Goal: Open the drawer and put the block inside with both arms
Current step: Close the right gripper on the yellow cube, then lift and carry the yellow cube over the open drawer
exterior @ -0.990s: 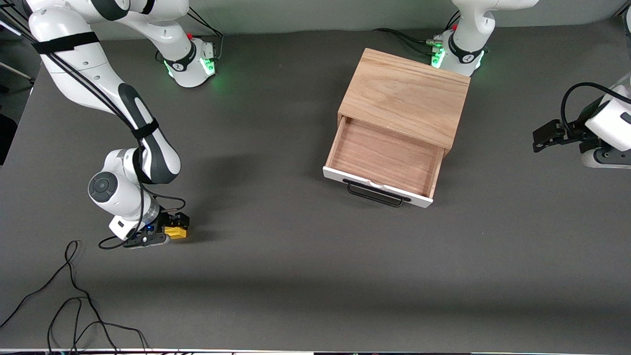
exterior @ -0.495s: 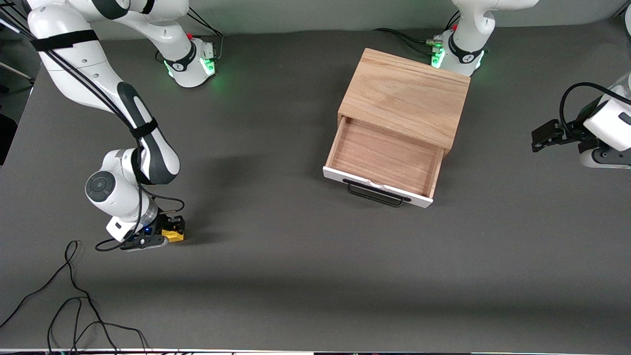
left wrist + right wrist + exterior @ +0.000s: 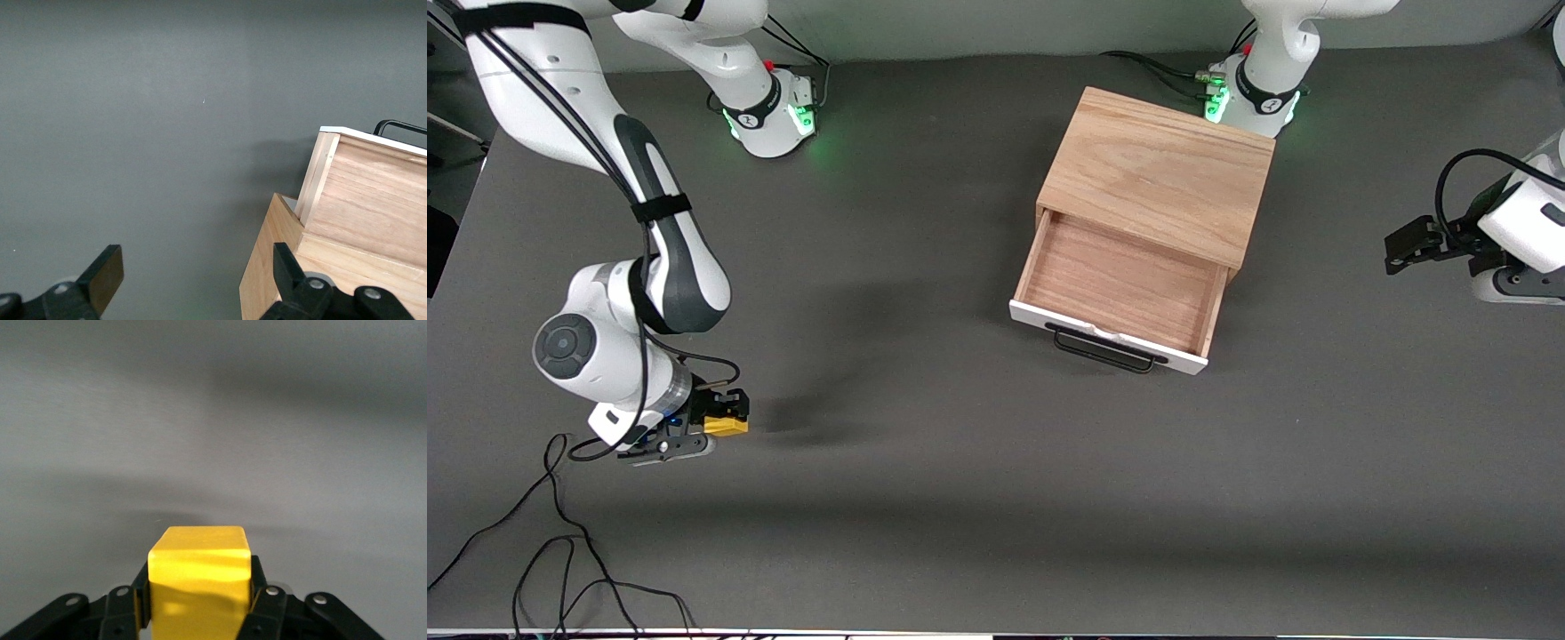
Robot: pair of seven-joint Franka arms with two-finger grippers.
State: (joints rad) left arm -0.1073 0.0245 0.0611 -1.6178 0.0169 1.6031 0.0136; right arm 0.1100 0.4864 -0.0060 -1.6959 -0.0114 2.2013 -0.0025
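Observation:
The drawer point(image 3: 1116, 284) is pulled out of the light-wood cabinet point(image 3: 1160, 173); its white front and black bar handle point(image 3: 1107, 348) face the front camera, and its inside shows bare wood. My right gripper point(image 3: 727, 420) is shut on the yellow block point(image 3: 726, 426) and holds it high above the table at the right arm's end, well away from the drawer. In the right wrist view the block point(image 3: 199, 577) sits between the black fingers. My left gripper point(image 3: 1403, 244) is open and empty, waiting beside the cabinet at the left arm's end. The left wrist view shows the cabinet's side point(image 3: 347, 247).
A loose black cable point(image 3: 560, 542) lies on the table near the front edge, below the right gripper. The two green-lit arm bases point(image 3: 774, 111) stand along the table's back edge, one right by the cabinet's back corner.
My right gripper has lifted the yellow block off the table and drifted a little toward the table's end; its shadow has separated from it. The left arm and drawer have not moved.

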